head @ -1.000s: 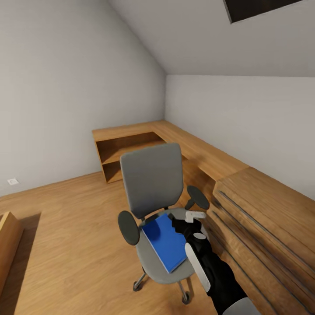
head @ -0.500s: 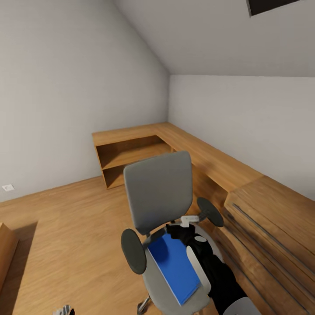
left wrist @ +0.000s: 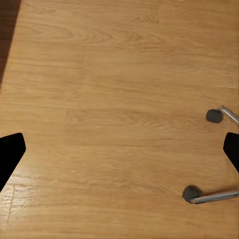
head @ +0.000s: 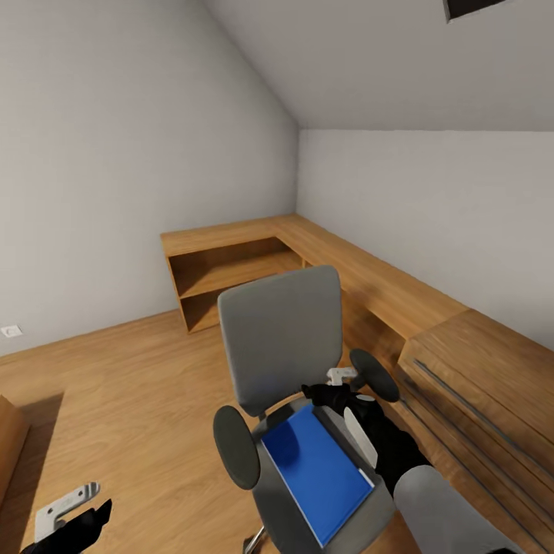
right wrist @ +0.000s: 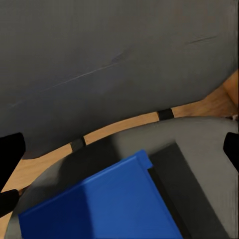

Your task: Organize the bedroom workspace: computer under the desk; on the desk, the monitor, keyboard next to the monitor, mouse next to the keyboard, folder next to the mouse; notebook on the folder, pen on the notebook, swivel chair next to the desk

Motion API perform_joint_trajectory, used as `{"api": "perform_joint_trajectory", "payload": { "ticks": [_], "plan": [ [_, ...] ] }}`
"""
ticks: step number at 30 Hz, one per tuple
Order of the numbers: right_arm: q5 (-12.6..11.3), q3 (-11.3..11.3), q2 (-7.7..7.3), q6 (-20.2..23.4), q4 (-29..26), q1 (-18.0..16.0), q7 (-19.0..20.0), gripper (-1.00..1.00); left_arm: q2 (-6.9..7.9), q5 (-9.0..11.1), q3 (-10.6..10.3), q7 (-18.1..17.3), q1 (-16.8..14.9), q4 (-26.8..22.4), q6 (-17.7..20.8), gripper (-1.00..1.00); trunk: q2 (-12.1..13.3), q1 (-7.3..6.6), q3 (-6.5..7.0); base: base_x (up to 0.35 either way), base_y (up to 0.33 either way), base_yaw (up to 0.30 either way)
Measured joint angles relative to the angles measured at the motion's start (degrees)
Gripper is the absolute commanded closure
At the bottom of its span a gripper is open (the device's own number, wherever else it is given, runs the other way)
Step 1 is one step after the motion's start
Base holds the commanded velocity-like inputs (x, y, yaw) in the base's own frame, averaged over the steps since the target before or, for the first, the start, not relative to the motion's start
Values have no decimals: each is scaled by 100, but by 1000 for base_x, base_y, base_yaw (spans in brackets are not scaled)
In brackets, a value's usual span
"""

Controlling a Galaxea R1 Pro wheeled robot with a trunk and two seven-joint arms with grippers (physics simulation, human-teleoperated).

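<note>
The grey swivel chair (head: 281,338) stands in front of the wooden corner desk (head: 369,269), its backrest (right wrist: 119,50) upright. A blue folder (head: 319,473) lies flat on the seat (right wrist: 199,149); the right wrist view looks down on the folder's (right wrist: 99,204) far corner. My right gripper (head: 332,392) hovers open just above the folder's far end, close to the backrest, with nothing between its fingers (right wrist: 10,149). My left gripper (head: 73,512) hangs low beside the chair, open over bare floor, with two chair casters (left wrist: 215,115) near it.
The desk runs along two walls, with an open shelf bay (head: 223,285) at its left end and a wooden drawer unit (head: 477,369) close on my right. Wooden floor (head: 115,400) spreads to the left. A low wooden piece (head: 9,438) sits at the left edge.
The camera has moved closer to the chair and turned a little. My left gripper has risen into the lower left of the picture. The right gripper stays over the folder's far end.
</note>
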Motion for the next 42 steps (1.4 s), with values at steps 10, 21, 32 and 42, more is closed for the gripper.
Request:
{"api": "perform_joint_trajectory", "payload": {
  "ticks": [10, 21, 32, 42],
  "plan": [
    [-2, -23, -224, -449, 301, -59, 7, -100, -42, 63, 29, 43, -395, -44, 88, -100, -401, 220, -180, 0, 0, 0],
    [-14, -51, -300, -666, 688, -65, -7, -100, -315, 245, 15, 181, -1370, -47, 684, -100, -842, 462, -376, 0, 0, 0],
    [-67, -77, -290, -770, 811, -61, -30, -100, -510, 320, -449, 352, -1855, 14, 1519, -100, -1284, 703, -574, 0, 0, 0],
    [-280, -91, -310, -777, 829, -59, -26, -100, -381, 320, -356, 429, -1892, -3, 1575, -100, -1685, 923, -753, 0, 0, 0]
  ]
}}
